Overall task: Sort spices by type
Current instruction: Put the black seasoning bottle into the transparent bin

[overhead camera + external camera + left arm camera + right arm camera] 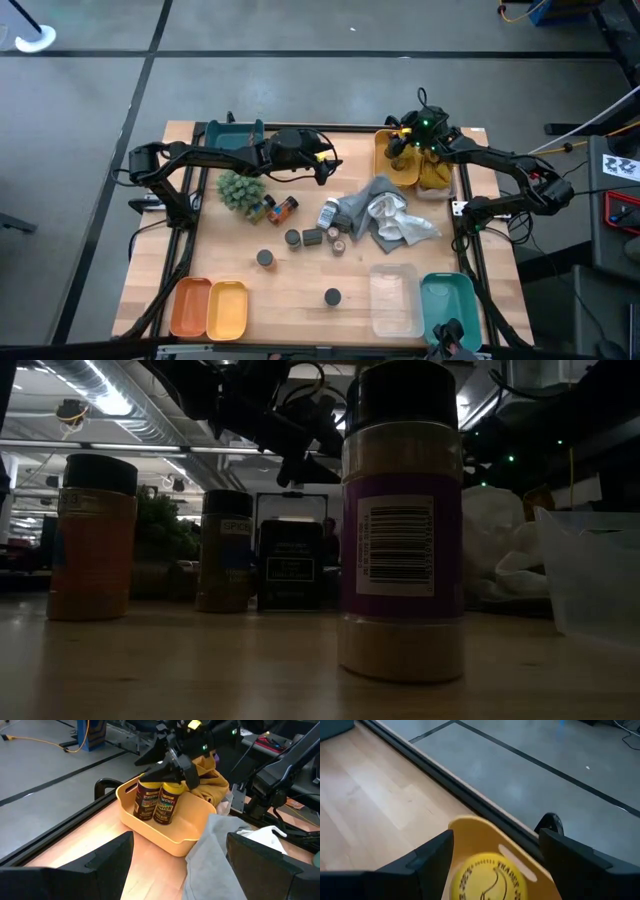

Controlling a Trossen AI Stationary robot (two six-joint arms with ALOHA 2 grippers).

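Inspecting the far right corner, we found the right gripper [176,764] poised over the yellow tray [170,827], its fingers spread around a yellow-lidded jar [482,876] standing beside a second jar [146,800] there. We judged a placing step in hand; next the arm would need to lift clear without tipping either jar. The left gripper [322,166] hovered mid-table with fingers apart and empty. Other jars [312,237] stood near the grey cloth [367,208]. Labels were partly legible: "ONION" on one, and "TRADER" embossed on the lid. A barcode [398,543] showed on the nearest jar [402,520].
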